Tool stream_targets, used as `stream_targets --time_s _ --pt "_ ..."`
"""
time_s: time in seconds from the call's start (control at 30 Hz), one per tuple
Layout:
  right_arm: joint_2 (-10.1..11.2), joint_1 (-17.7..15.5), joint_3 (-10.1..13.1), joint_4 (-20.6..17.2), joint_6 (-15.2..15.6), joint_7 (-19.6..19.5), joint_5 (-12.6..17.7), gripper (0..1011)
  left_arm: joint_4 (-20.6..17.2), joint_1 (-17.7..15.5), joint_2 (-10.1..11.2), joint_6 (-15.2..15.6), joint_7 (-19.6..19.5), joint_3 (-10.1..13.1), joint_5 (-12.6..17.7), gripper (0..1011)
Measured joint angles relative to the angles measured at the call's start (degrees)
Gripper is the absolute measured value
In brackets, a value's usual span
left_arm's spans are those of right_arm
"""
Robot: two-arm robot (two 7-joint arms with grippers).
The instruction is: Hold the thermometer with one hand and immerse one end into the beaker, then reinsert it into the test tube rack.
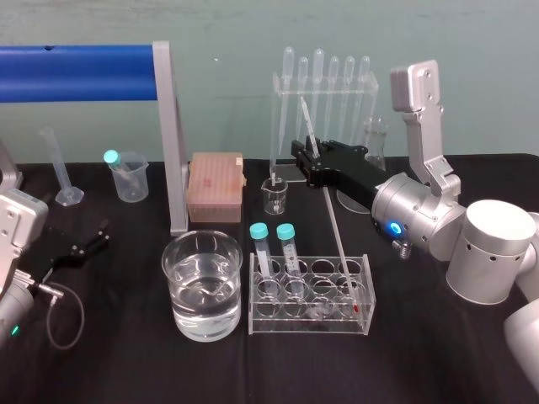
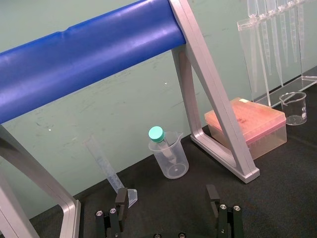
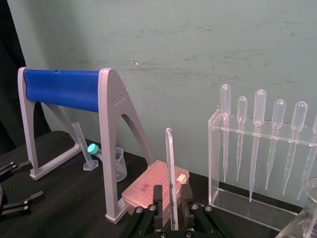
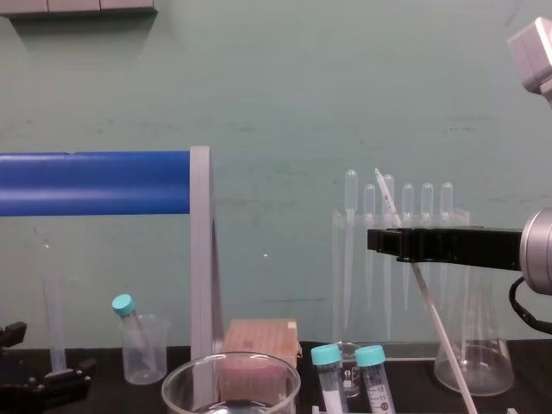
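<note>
The thermometer (image 1: 330, 220) is a long thin whitish rod that leans with its lower end in the clear test tube rack (image 1: 364, 308) and its top toward the back. My right gripper (image 1: 306, 155) reaches in from the right. Its black fingers (image 3: 157, 198) stand on either side of the thermometer's (image 3: 170, 168) upper part, with narrow gaps showing on both sides. The large clear beaker (image 1: 202, 284), partly filled with water, stands left of the rack. My left gripper (image 2: 167, 198) rests open at the far left of the table, holding nothing.
Two teal-capped tubes (image 1: 272, 246) stand in the rack. Behind it are a small beaker (image 1: 274, 195), a pipette stand (image 1: 324, 84), a conical flask (image 1: 375, 141) and a pink tip box (image 1: 216, 187). A blue roller frame (image 1: 84, 73), a plastic cup (image 1: 129, 178) and a cylinder (image 1: 61, 168) stand on the left.
</note>
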Motion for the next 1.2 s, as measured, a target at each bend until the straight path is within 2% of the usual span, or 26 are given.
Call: stream_targets --time_s 0.27,0.83,1.2 --pt "0.0 0.0 0.0 0.0 0.0 0.0 0.0 57 0.0 0.0 0.0 0.0 0.0 0.0 0.0 1008" --pt "0.0 0.0 0.1 0.0 0.0 0.0 0.0 55 0.0 0.0 0.0 0.0 0.0 0.0 0.0 1008" --pt "-0.6 -0.5 2.9 -1.5 -2.5 0.7 2.4 55 0.0 0.0 0.0 0.0 0.0 0.0 0.0 1008"
